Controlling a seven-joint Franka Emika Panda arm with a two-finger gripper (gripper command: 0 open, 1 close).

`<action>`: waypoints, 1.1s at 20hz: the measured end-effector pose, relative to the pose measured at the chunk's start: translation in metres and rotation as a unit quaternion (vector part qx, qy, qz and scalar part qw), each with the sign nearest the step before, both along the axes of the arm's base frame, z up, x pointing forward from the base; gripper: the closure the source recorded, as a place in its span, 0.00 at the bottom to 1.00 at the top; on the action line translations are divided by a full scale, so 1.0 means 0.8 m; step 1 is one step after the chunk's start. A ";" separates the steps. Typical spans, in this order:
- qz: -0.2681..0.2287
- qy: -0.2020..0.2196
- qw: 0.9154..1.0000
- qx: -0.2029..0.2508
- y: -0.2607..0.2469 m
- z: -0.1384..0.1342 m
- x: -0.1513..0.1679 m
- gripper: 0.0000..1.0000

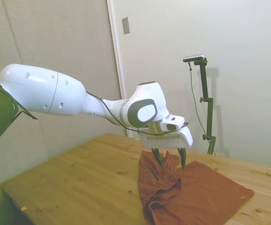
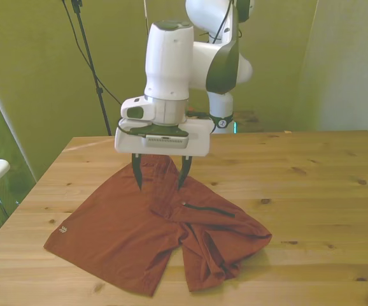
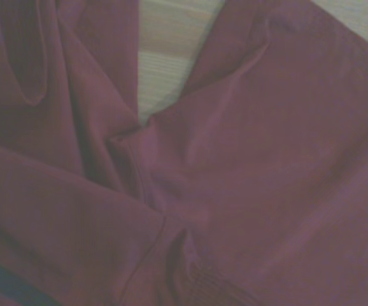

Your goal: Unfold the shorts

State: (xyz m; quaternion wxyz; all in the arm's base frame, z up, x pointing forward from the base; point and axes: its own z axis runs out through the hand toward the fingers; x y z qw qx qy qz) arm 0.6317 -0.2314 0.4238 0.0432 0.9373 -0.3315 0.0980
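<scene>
My gripper (image 2: pixel 159 180) hangs spread, holding nothing, just above the shorts (image 2: pixel 127 233), which lie mostly flat beneath me on the table (image 2: pixel 311 185). One leg (nearer the camera) looks bunched; next I'd pinch that rumpled edge.

A: Which parts of the shorts (image 1: pixel 191 190) are cut off or hidden?
B: In the side view, the hem toward 6 o'clock runs off the picture's edge. In the front view, the gripper (image 2: pixel 159 180) and its white mount cover the fabric's edge toward 12 o'clock.

A: What stays unreadable?
B: The small pale tag (image 2: pixel 63 230) is too small to read. The wrist view shows blurred folds, with a dark band (image 3: pixel 9 284) cut off at 7 o'clock.
</scene>
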 end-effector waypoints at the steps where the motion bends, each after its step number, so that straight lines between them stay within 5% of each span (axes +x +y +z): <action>1: 0.006 0.000 1.000 0.006 -0.006 -0.008 0.000 0.00; 9: 0.036 0.008 0.998 0.045 -0.022 -0.065 0.004 0.00; 10: 0.037 0.009 0.998 0.046 -0.021 -0.068 0.005 1.00; 22: 0.039 0.012 0.997 0.063 -0.017 -0.083 0.024 1.00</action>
